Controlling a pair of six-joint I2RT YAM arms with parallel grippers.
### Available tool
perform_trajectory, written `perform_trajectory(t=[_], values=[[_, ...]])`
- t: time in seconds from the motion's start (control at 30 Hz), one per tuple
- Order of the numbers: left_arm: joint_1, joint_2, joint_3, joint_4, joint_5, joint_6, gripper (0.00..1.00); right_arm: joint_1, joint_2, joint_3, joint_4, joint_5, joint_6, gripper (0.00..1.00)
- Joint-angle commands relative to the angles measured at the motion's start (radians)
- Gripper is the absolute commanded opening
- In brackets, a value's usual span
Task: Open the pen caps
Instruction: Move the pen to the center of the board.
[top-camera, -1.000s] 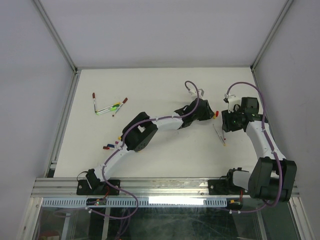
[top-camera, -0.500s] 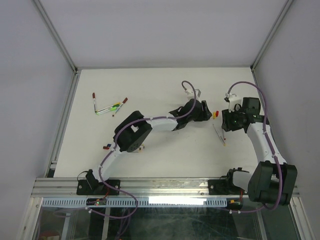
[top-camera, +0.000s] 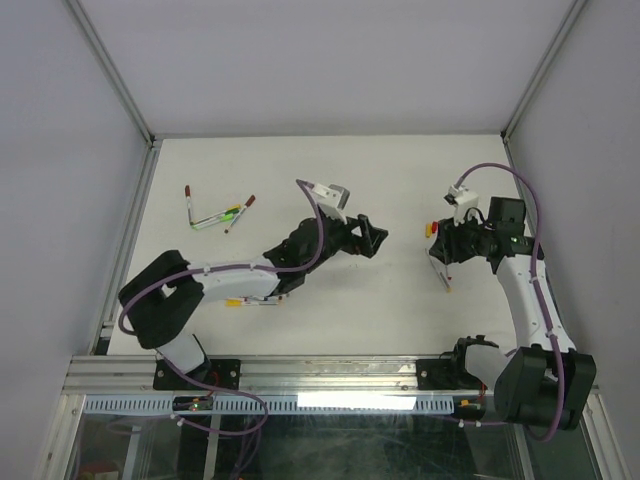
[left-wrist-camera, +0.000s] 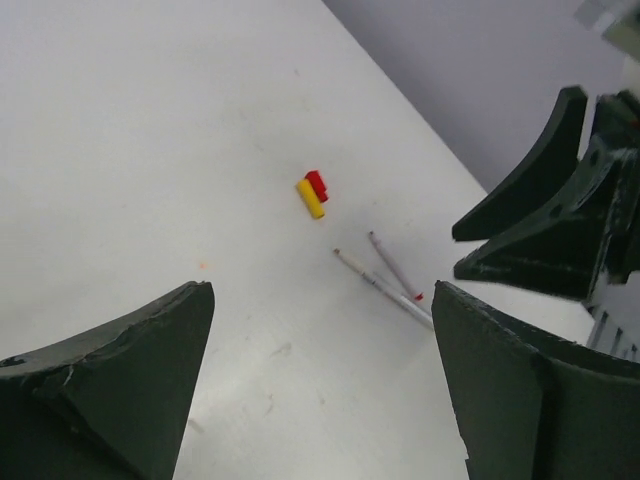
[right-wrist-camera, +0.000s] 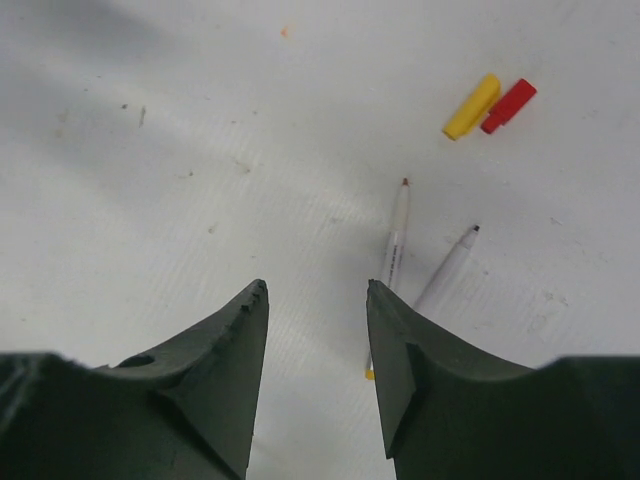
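- Table: white, flat, with both arm bases at its near edge.
- Cluster of pens: far-left part of the table. Thin barrels fanned out and meeting at their near ends. One red end, one green stretch and one maroon end visible. Well apart from both grippers.
- Pen ends: near-left area, partly hidden beneath the left arm. Count and colours not discernible.
- Left arm: stretched low from the near-left corner toward mid-table.
- Left gripper: at mid-table, aimed toward the right side. Fingers spread wide, holding nothing, the caps and uncapped pens visible between them in the wrist view. Caps and loose pens on the table ahead of it, apart from it.
- Yellow cap: loose on the table right of centre, lying on its side.
- Red cap: lying on its side, touching the yellow cap along one side.
- Pair of uncapped pens: just nearer than the two caps and not touching them. Bare tips pointing toward the caps, barrels drawing together at the opposite ends. One yellow tail end visible.
- Right gripper: above the table just beside the uncapped pair. Fingers partly apart, gripping nothing. One finger covering one pen's tail end in the wrist view.
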Motion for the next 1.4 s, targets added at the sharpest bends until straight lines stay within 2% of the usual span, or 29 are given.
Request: perform_trajectory(t=[0.0, 0.07, 0.23, 0.43, 0.6, 0.77, 0.93, 1.37], values=[[-0.004, -0.161, -0.182, 0.077, -0.103, 0.158, 0.96, 0.001, -0.028, 0.054, -0.013, -0.178, -0.043, 0.47], [0.004, -0.226, -0.249, 0.040, -0.135, 0.187, 0.99, 0.010, -0.030, 0.065, -0.021, -0.236, -0.051, 0.47], [0.045, -0.367, -0.344, -0.096, -0.166, 0.222, 0.99, 0.068, -0.043, 0.105, -0.024, -0.330, -0.096, 0.47], [0.164, -0.460, -0.394, -0.222, -0.148, 0.191, 0.99, 0.151, 0.019, 0.212, -0.034, -0.409, -0.124, 0.47], [0.258, -0.510, -0.400, -0.323, -0.138, 0.183, 0.99, 0.161, 0.078, 0.225, -0.017, -0.474, -0.139, 0.48], [0.288, -0.522, -0.342, -0.521, -0.264, 0.196, 0.99, 0.157, 0.101, 0.197, -0.055, -0.459, -0.205, 0.49], [0.303, -0.530, -0.314, -0.608, -0.355, 0.229, 0.99, 0.155, 0.124, 0.168, -0.058, -0.435, -0.226, 0.50], [0.427, -0.424, -0.257, -0.664, -0.344, 0.270, 0.99, 0.155, 0.161, 0.167, -0.075, -0.361, -0.234, 0.50]])
